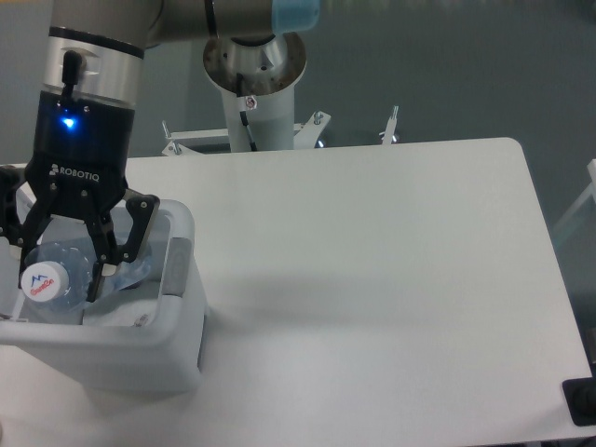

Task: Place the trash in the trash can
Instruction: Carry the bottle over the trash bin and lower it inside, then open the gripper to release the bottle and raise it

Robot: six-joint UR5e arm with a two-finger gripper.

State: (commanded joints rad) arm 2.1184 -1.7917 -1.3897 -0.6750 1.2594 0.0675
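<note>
Bottle btwn closed claw fingers, over trash can.

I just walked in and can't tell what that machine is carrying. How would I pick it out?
Find the white bin at the table's left edge. Above its opening hangs the arm's black tool, shut on a crushed clear bluish bottle. Its pale round cap with a red mark faces the camera.
</note>
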